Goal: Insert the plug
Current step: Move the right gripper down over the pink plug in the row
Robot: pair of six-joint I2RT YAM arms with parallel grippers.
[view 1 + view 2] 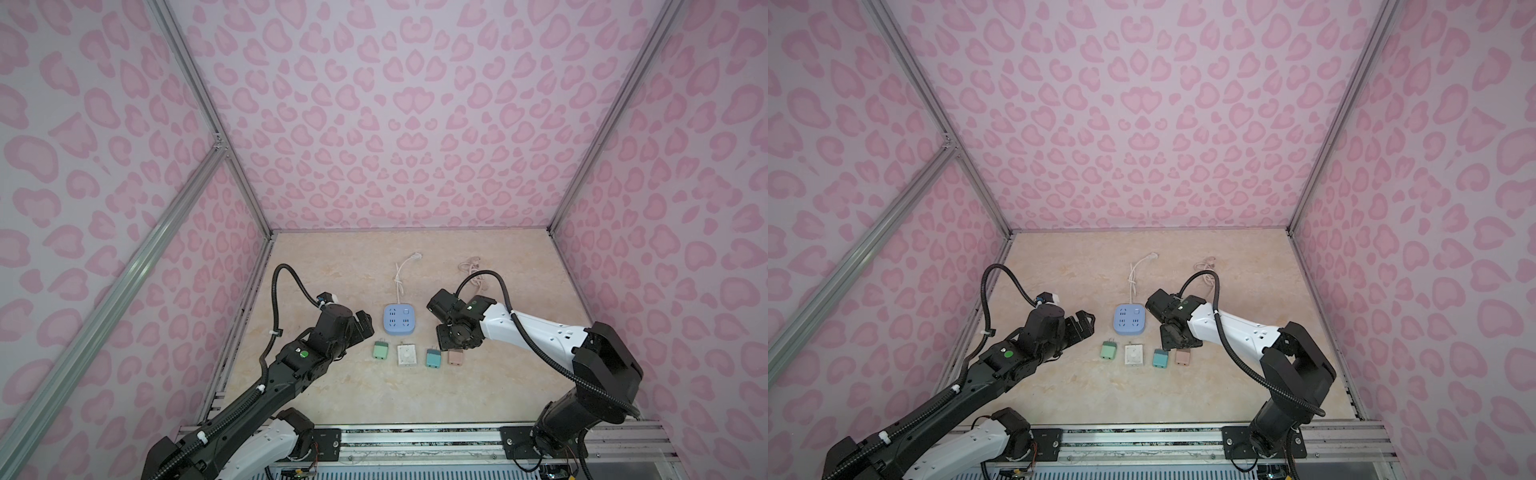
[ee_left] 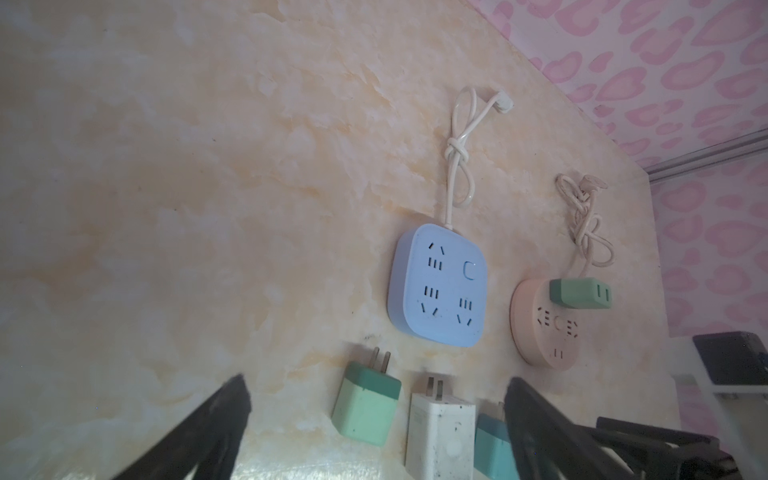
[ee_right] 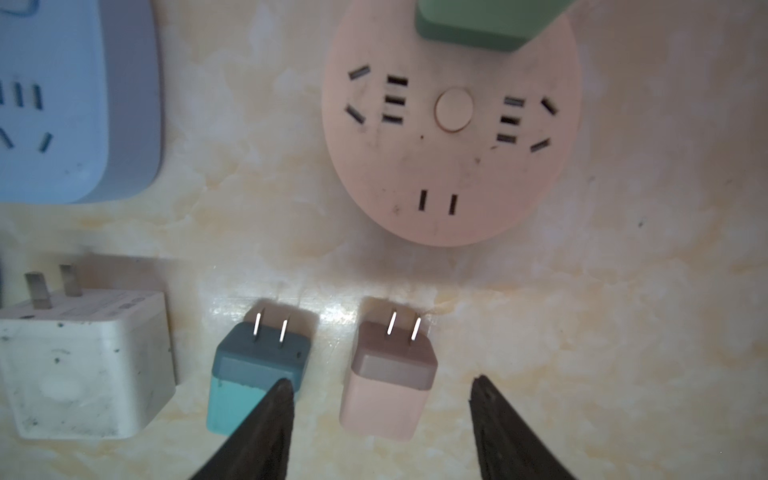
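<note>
While the left gripper (image 1: 365, 323) hangs wide open and empty just left of the blue power strip (image 1: 400, 319), four plugs lie flat in a row on the table (image 1: 415, 395): green plug (image 1: 380, 350), white plug (image 1: 406, 355), teal plug (image 1: 433, 358), pink plug (image 1: 455, 356). The right gripper (image 3: 383, 382), jaws parted and holding nothing, hovers over the pink plug. Beyond it, a round pink socket (image 3: 449, 166) carries a dark green plug (image 3: 490, 25).
</note>
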